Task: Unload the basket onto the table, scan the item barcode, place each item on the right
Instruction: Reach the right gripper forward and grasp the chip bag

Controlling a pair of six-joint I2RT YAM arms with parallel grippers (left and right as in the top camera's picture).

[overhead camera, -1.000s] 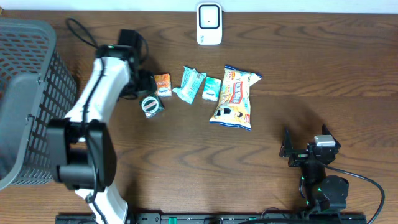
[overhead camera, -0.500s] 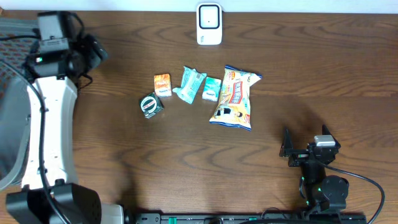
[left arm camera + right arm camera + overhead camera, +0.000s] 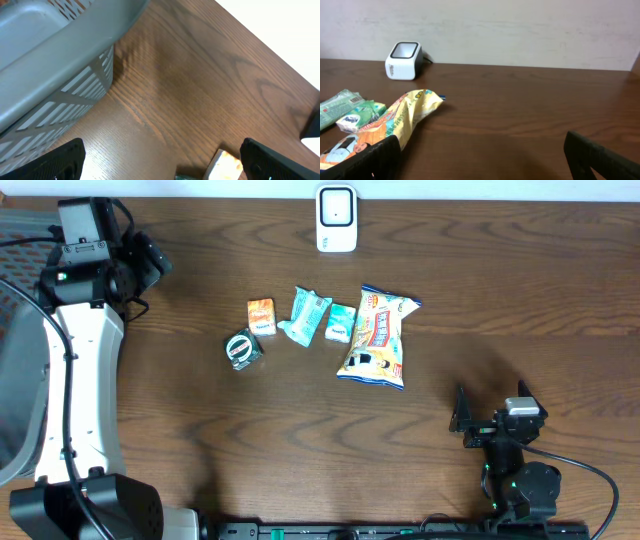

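Wooden table [image 3: 520, 300], grey mesh basket [image 3: 50, 65] at left, interior unseen, scanner [image 3: 337, 218] at back

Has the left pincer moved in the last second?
Yes. The left pincer was by the orange packet; it has swung left, farther from the scanner, and now hovers open beside the basket.

The left arm [image 3: 70, 380] stood stretched far forward, its wrist turned toward the right. The left gripper [image 3: 150, 260] had its jaws spread wide and held nothing. The right arm [image 3: 520, 480] sat folded low by its base, the right gripper [image 3: 463, 420] likewise agape and empty.
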